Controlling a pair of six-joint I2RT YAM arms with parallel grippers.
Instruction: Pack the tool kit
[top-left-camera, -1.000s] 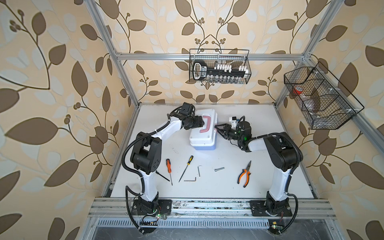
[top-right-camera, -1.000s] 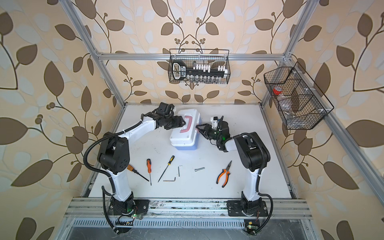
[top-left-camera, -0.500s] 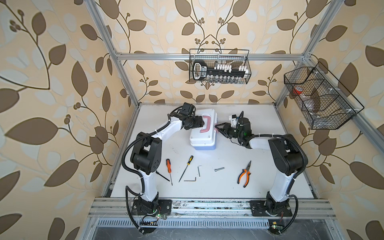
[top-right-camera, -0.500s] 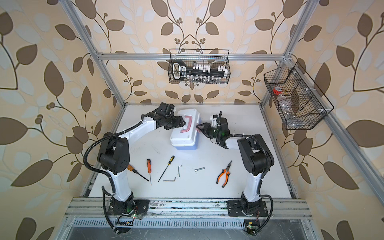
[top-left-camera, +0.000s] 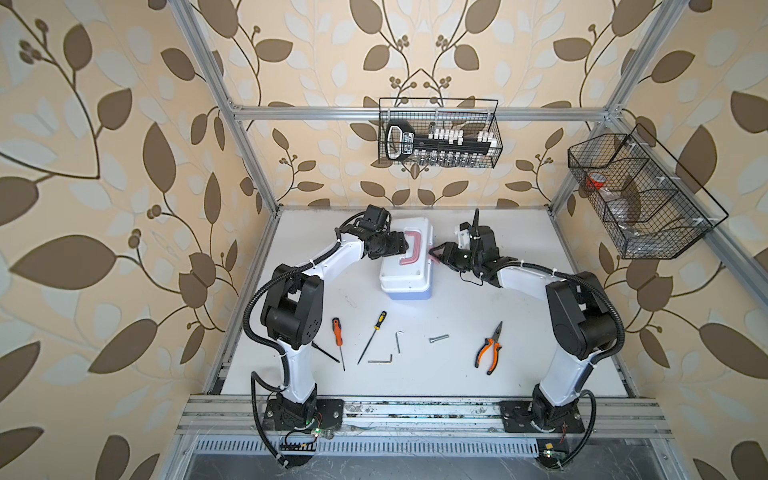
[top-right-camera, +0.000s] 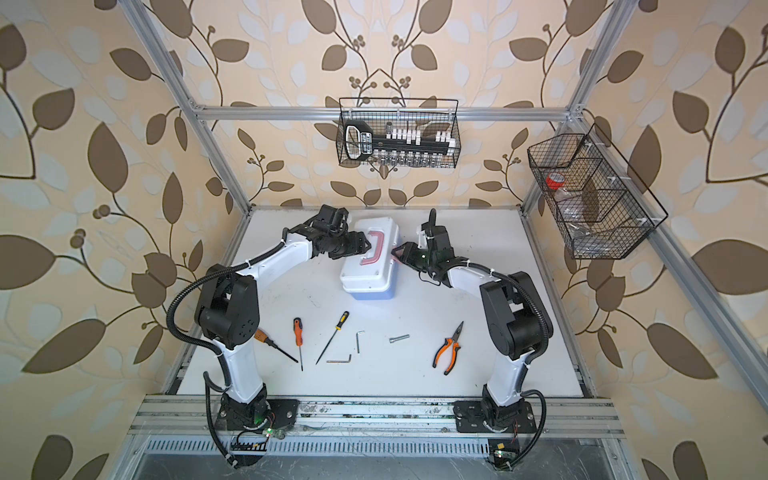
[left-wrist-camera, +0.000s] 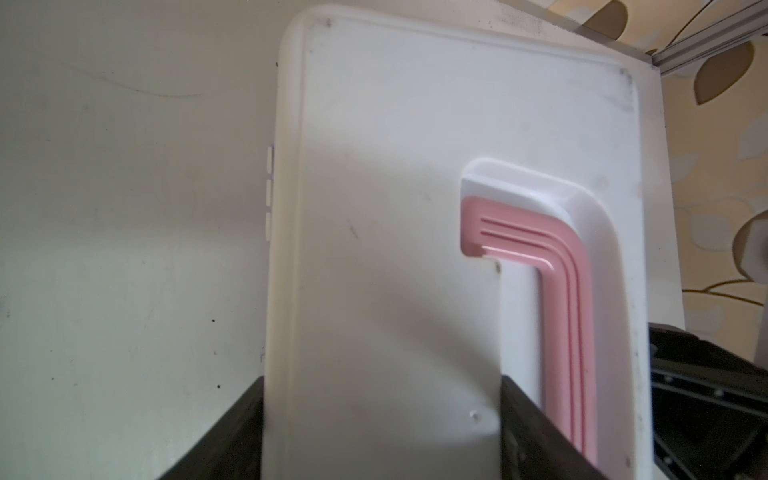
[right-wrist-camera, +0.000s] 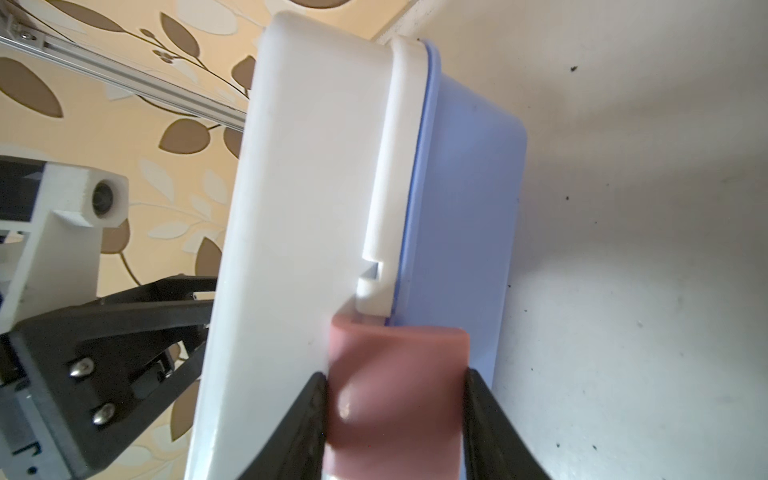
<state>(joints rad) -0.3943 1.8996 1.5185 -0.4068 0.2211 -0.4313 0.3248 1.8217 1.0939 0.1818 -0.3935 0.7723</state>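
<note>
The tool kit (top-left-camera: 406, 270) is a closed case with a white lid and blue base, standing at the back middle of the table in both top views. My left gripper (left-wrist-camera: 380, 382) is shut on a section of the lid, one finger at the lid's outer edge and the other in the recess of the pink handle (left-wrist-camera: 582, 291). My right gripper (right-wrist-camera: 395, 382) is shut on the pink latch (right-wrist-camera: 395, 357) on the case's opposite side. Loose near the front lie screwdrivers (top-left-camera: 337, 332) (top-left-camera: 376, 328), hex keys (top-left-camera: 399, 340), a bolt (top-left-camera: 439, 338) and orange-black pliers (top-left-camera: 490, 349).
A black wire basket (top-left-camera: 438, 133) with a socket holder hangs on the back wall. A second wire basket (top-left-camera: 640, 199) hangs on the right wall. A third screwdriver (top-right-camera: 270, 341) lies partly under the left arm. Aluminium rails run along the table's front edge.
My right gripper has narrowed onto the pink latch and its arm has shifted slightly. The left gripper and the case have not moved.
</note>
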